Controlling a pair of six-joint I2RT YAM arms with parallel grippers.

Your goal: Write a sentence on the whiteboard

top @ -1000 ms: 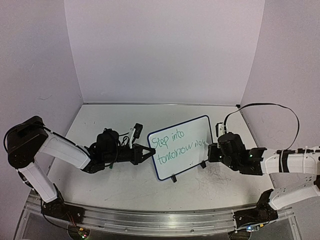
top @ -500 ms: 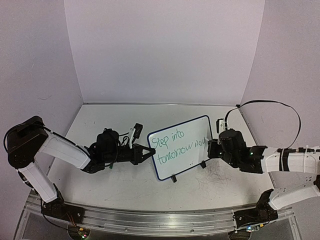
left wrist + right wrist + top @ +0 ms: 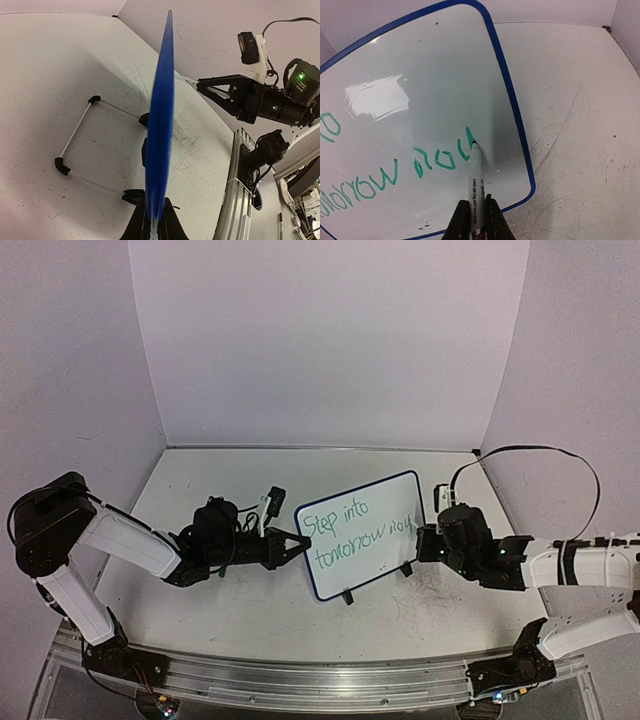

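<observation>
You had the whiteboard (image 3: 382, 502) standing on its feet in the middle of the table (image 3: 230, 610), between the two arms. The left gripper (image 3: 296, 546) was pinched shut on its left rim, by my judgement to brace it against the pen's push. Your right gripper (image 3: 476, 220) was closed tight on a marker (image 3: 476, 175), tip touching the board at the right end of the lower line of the sentence (image 3: 345, 532), so the last letter there was probably in hand.

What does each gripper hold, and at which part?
The left gripper pinches the whiteboard by its blue side rim; the right gripper holds a marker by its barrel.
</observation>
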